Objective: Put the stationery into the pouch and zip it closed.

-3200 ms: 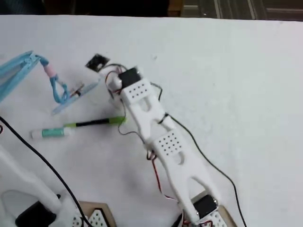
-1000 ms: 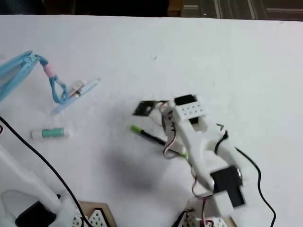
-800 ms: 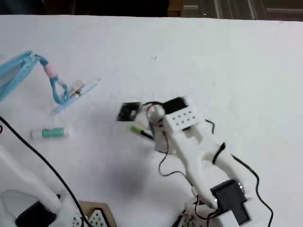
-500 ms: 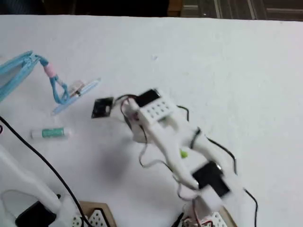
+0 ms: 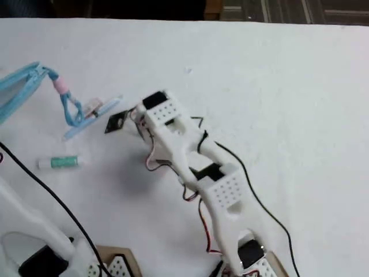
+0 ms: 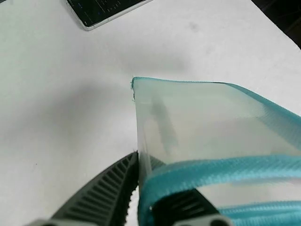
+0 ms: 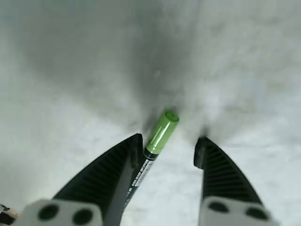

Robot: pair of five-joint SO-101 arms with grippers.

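Note:
A clear pouch [image 5: 17,86] with a blue zip band lies at the table's left edge. In the left wrist view my left gripper [image 6: 143,162] is shut on the pouch's [image 6: 202,127] edge. My right arm [image 5: 164,118] stretches toward the zip cord [image 5: 69,107]. Between the fingers of my right gripper [image 7: 169,141] a green pen [image 7: 160,132] points forward, lying on the table by one finger. A clear blue pen [image 5: 92,116] lies by the cord. A white and green stick [image 5: 57,163] lies nearer the front.
The left arm's base [image 5: 34,239] and a black cable [image 5: 46,187] fill the front left corner. A flat dark device [image 6: 103,7] lies beyond the pouch in the left wrist view. The white table [image 5: 277,86] has free room on the right.
The right arm shifted the green pen to the right on the table, swung out to the right, then came back left and stretched out toward the zip cord. The pouch and other stationery stayed put.

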